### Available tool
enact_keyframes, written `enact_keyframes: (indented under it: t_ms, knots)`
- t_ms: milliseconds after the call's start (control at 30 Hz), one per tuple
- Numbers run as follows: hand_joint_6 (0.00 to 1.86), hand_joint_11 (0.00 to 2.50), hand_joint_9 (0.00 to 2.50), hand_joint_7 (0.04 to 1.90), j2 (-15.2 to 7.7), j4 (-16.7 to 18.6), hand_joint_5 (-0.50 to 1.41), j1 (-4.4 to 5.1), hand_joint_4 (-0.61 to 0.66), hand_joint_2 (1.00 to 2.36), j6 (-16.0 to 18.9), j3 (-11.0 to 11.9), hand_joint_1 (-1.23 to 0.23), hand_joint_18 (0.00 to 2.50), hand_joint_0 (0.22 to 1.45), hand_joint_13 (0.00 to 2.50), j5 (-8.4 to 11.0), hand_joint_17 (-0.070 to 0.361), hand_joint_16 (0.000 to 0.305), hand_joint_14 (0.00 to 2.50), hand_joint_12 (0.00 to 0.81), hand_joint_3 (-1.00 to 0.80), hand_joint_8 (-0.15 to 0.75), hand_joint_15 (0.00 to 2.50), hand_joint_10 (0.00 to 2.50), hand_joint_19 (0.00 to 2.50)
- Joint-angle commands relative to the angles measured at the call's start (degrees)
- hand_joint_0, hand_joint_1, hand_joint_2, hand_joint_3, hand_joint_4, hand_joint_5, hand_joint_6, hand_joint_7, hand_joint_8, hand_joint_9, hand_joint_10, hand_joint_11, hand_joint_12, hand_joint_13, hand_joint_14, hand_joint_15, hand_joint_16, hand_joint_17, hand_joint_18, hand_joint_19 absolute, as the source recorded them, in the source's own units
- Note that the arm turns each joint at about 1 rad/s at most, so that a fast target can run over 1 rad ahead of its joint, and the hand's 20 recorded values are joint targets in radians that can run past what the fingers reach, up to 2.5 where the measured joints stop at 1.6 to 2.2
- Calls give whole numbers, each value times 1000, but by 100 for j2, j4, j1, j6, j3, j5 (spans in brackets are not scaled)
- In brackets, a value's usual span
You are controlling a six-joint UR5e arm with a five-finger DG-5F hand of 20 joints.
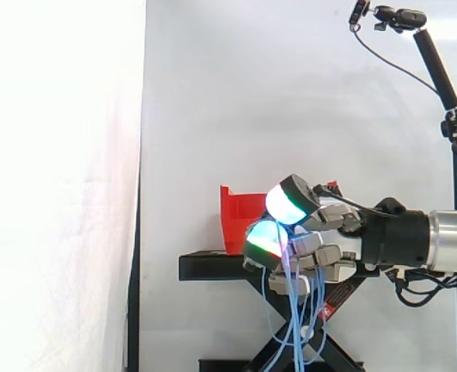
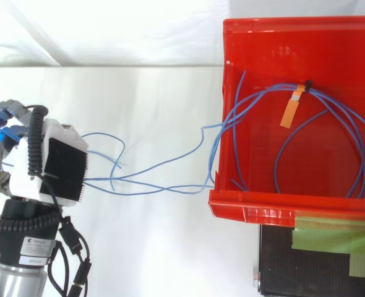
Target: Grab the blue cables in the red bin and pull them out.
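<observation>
White curtain (image 1: 252, 93) is backing the whole setup.

Red bin (image 2: 275, 207) is sitting on the black stand (image 1: 213, 267), its open side facing up.

Robot hand (image 1: 321, 248) is hanging just off the near side of the bin, at about the level of the stand top and well apart from the bin's wall in the top view. Its fingers are curling round a bunch of blue cables (image 2: 170, 187), with the glowing fingertips (image 1: 286, 200) closing over the strands. Loose ends are dangling below the grip in front of the stand's legs.

From the grip, several strands are running slack across the gap and climbing over the bin's wall. The bulk of the cables is lying as a wide loop on the bin floor, gathered at a tie with an orange tag (image 2: 290, 110).

Judgement: grasp is made and the pull-out is under way, roughly partway. The next move is calling for more travel away from the bin, likely with some lift so the tied loop clears the wall. Slack needs taking up first. Risk: the tied bundle catching on the rim and tugging the bin.
</observation>
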Motion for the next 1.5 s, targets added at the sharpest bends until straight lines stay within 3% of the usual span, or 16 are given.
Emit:
enact_keyframes:
  t_ms: [0,700,1167,1467]
  knots:
    - [201,1987,1758,825,-2,0,1089,5,280,1000,-3,-2,-991,1263,688,1204,-5,109,49,2500,310,-1000,359,554,12,1377]
    - [362,2029,1688,761,-2,0,1016,-4,250,1000,41,-2,-1069,1250,809,1157,4,91,40,2500,292,-1000,324,602,8,1693]
    - [569,2050,1648,655,-2,0,912,-21,248,1000,49,7,-1084,1218,847,1145,4,89,39,2500,295,-1000,309,575,17,1671]
    - [598,2018,1629,637,-2,-9,894,-21,252,1000,146,-2,-1095,1204,829,1142,4,91,40,2500,295,-1000,318,554,78,1639]
